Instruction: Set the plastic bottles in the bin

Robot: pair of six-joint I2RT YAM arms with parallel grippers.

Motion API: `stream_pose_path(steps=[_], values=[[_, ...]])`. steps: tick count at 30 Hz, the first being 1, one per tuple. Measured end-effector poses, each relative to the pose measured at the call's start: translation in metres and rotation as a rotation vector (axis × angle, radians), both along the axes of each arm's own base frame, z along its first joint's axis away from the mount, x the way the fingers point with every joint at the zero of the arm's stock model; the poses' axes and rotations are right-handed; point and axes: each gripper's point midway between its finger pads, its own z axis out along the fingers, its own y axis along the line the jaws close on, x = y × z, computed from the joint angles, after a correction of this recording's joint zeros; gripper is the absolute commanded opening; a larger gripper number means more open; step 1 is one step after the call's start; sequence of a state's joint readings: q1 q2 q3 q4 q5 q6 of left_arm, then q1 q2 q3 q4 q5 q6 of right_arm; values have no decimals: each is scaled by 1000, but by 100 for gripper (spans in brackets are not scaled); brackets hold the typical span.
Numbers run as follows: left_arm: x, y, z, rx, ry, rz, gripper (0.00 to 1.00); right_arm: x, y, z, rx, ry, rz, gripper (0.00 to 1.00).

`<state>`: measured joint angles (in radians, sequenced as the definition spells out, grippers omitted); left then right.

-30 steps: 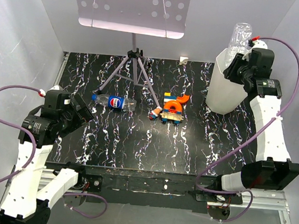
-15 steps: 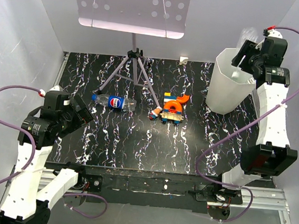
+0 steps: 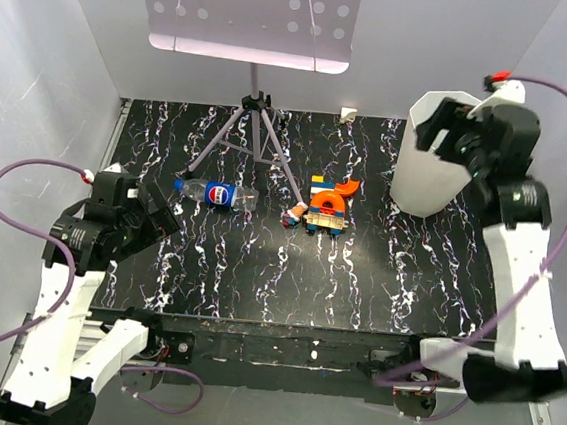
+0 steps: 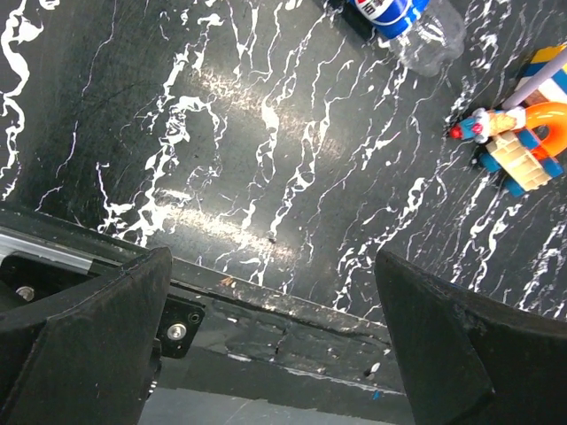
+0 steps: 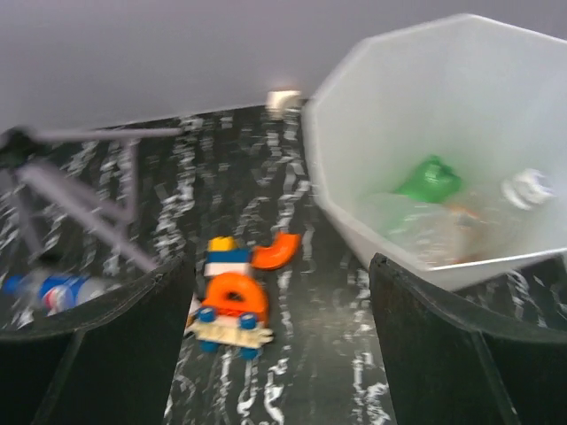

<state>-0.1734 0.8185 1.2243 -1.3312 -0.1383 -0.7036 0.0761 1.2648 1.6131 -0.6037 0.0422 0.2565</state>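
The white bin (image 3: 417, 180) stands at the table's back right. My right gripper (image 3: 449, 138) hovers by its rim, open and empty. Looking down from the right wrist, the bin (image 5: 390, 106) holds a green bottle (image 5: 430, 180) and a clear bottle with a white cap (image 5: 523, 190); the right gripper (image 5: 279, 354) has its jaws wide apart. A Pepsi-labelled bottle (image 3: 215, 194) lies on its side at the table's left centre, also at the top edge of the left wrist view as the Pepsi bottle (image 4: 403, 18). My left gripper (image 3: 161, 216) is open, below and left of it.
A cluster of orange, blue and yellow toy blocks (image 3: 326, 205) sits mid-table. A tripod (image 3: 256, 130) with a perforated music-stand tray (image 3: 247, 13) stands at the back centre. The left gripper (image 4: 275, 345) hangs over the table's near edge (image 4: 292, 310).
The right gripper held a clear bottle above the bin a second ago; it has opened, the bottle has left its fingers, and the wrist has tilted down toward the table.
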Motion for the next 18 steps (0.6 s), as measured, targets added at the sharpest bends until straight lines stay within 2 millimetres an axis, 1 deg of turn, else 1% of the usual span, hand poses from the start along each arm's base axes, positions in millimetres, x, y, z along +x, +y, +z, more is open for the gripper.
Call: stream_pose_path(steps=[2, 3, 5, 6, 7, 9, 12, 13, 14, 16, 18], values=[[2, 0, -5, 13, 24, -11, 99, -28, 39, 14, -5, -72, 117, 85], [4, 0, -9, 21, 44, -16, 100, -40, 59, 16, -9, -96, 184, 85], [8, 0, -16, 36, 85, -26, 99, -59, 95, 11, -8, -115, 306, 85], [11, 0, -21, 44, 107, -28, 99, -66, 108, 2, -6, -105, 352, 85], [12, 0, -27, 52, 132, -30, 99, -70, 119, -10, -4, -80, 384, 85], [13, 1, -40, 66, 178, -31, 99, -75, 135, -43, -11, -8, 427, 85], [8, 2, -52, 75, 221, -35, 100, -81, 165, -109, -59, 159, 492, 87], [7, 2, -53, 75, 221, -35, 99, -86, 181, -132, -82, 226, 531, 87], [7, 2, -53, 73, 216, -34, 99, -90, 192, -146, -89, 270, 561, 87], [6, 2, -50, 69, 199, -30, 99, -101, 223, -177, -66, 382, 647, 85], [5, 5, -46, 77, 185, -15, 99, -110, 245, -201, -37, 466, 696, 85]])
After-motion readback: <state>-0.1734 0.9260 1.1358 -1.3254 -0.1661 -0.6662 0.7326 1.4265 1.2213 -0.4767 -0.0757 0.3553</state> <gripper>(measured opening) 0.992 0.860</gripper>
